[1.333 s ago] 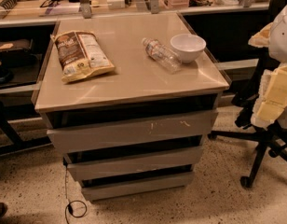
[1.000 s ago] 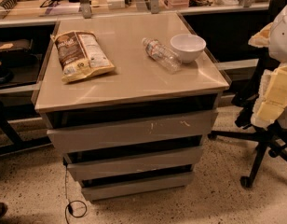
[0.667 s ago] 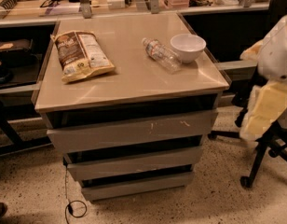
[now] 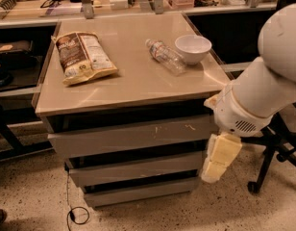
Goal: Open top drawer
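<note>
Where the robot's thick white arm reaches in from the right, its cream-coloured gripper hangs pointing downward just beside the right-hand end of a grey drawer cabinet, level with the lower drawers. Whether the gripper is open or closed cannot be told, and no object shows in its grasp. It overlaps the right edge of the cabinet from this angle, but whether it actually touches is unclear. Just left of the arm's wrist is the top drawer, the widest and tallest of three flat, handleless grey fronts, with pale scratches right of its centre. It looks closed, with none of its inside showing, and a dark gap separates it from the tabletop above. Below it sit a narrower second drawer and a third drawer, each set further back. On the tan tabletop a clear water bottle lies on its side, close beside a white bowl near the back right corner. A bag of snacks lies flat well apart on the left. Behind the arm stands the wheeled base of a black office chair, and a thin black cable loops on the speckled floor at lower left.
</note>
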You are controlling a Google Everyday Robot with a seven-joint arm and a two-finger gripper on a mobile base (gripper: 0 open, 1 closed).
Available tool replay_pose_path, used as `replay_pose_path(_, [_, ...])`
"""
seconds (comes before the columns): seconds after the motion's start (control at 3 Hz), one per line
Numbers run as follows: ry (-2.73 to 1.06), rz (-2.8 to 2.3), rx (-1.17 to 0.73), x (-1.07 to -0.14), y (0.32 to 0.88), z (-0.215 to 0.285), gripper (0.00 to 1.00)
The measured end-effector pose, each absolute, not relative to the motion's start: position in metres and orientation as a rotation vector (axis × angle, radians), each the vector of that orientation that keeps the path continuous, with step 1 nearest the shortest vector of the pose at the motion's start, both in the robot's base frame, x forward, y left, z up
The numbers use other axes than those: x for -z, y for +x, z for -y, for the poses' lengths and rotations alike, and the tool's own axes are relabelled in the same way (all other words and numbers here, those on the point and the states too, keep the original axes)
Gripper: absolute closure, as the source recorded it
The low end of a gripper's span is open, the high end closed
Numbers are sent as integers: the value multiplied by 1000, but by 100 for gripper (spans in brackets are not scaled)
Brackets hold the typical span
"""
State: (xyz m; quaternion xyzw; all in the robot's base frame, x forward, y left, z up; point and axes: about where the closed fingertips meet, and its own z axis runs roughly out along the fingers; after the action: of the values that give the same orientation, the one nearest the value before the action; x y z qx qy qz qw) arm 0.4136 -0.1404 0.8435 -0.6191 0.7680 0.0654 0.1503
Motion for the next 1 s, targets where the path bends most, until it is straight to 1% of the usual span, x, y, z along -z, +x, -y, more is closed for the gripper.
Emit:
replay_pose_path(0.33, [-1780,-2202,-343,-813,419,108,0])
replay_pose_path(0.67, [-1780,-2202,-343,-813,419,108,0])
replay_pose_path(1.0, [-1790,-2204,-314,-793,423,103,0])
